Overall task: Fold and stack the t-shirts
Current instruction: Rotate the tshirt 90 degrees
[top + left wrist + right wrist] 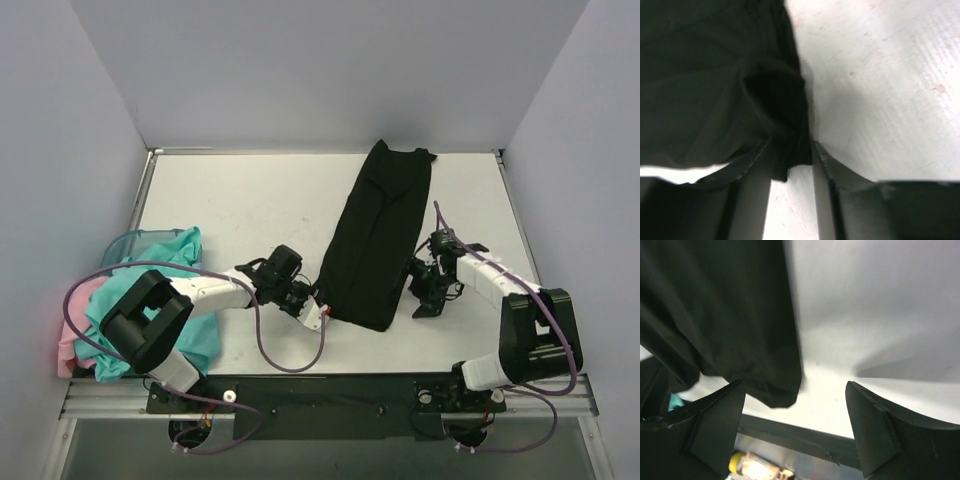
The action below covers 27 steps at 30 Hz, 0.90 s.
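Note:
A black t-shirt (pixel 375 240) lies folded into a long narrow strip running from the back of the table towards the front. My left gripper (pixel 312 305) sits at the strip's near left corner. In the left wrist view the fingers stand apart, and the corner of the black t-shirt (pixel 705 75) reaches in between the tips of that gripper (pixel 790 150). My right gripper (pixel 428 295) hovers just right of the strip's near end, open. In the right wrist view the black t-shirt (pixel 715 305) hangs beside the left finger of the gripper (pixel 795 385), and nothing is held.
Crumpled teal t-shirts (pixel 170 260) and a pink t-shirt (pixel 68 340) are piled at the table's left edge, over a translucent teal bin rim (pixel 125 243). Grey walls close in the left, back and right sides. The table's front rail (pixel 805 435) lies just below the right gripper.

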### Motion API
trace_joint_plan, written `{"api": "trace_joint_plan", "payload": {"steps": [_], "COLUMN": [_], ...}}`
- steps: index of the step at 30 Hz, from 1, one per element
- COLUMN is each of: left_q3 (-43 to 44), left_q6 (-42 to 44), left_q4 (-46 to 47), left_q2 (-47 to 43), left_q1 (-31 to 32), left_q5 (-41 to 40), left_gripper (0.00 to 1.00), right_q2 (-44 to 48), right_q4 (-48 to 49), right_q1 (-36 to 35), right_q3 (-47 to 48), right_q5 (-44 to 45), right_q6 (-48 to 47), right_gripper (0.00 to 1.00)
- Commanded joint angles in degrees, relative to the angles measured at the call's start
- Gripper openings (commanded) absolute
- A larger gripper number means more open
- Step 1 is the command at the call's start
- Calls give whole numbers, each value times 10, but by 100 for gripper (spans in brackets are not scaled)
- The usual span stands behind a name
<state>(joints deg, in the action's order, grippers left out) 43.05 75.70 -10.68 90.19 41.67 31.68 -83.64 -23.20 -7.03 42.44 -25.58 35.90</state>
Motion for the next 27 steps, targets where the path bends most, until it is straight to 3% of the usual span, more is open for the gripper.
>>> {"api": "trace_joint_plan", "payload": {"steps": [1,2,4,6,8,11,15,18,19,21,24,27], "left_q3": [3,3,-4,-8,-3,-6,5,9,8,12,48,63], "left_q6": [10,8,19,-18,-48,-89,-132,-155,-157,-133,-84,-54], "left_q4": [-7,-24,-47,-63,-80,-63,-46,-48,-51,-93,-204,-261], "left_q2": [9,4,-7,-19,-29,-42,-44,-46,-48,-56,-65,-78], "left_q1": [43,47,66,85,100,126,143,153,155,155,152,129], "left_q5": [-21,-22,-29,-35,-21,-14,-6,0,-1,-8,-21,-23], "left_gripper": [30,16,0,0,0,0,0,3,18,35,41,43], "right_q2": [45,40,24,15,13,23,57,73,79,88,116,137], "right_q4": [-35,-22,0,11,16,-8,-50,-72,-79,-90,-109,-117], "right_q1": [-66,-74,-91,-101,-103,-102,-101,-98,-98,-97,-98,-98], "right_q3": [-36,-42,-61,-74,-82,-85,-98,-118,-121,-132,-133,-137], "right_q5": [5,-2,-15,-19,-18,-10,2,2,3,3,0,2], "right_q6": [14,19,26,32,31,21,10,1,0,-5,-2,7], "right_gripper": [76,74,70,63,48,18,0,0,1,13,30,37]}}
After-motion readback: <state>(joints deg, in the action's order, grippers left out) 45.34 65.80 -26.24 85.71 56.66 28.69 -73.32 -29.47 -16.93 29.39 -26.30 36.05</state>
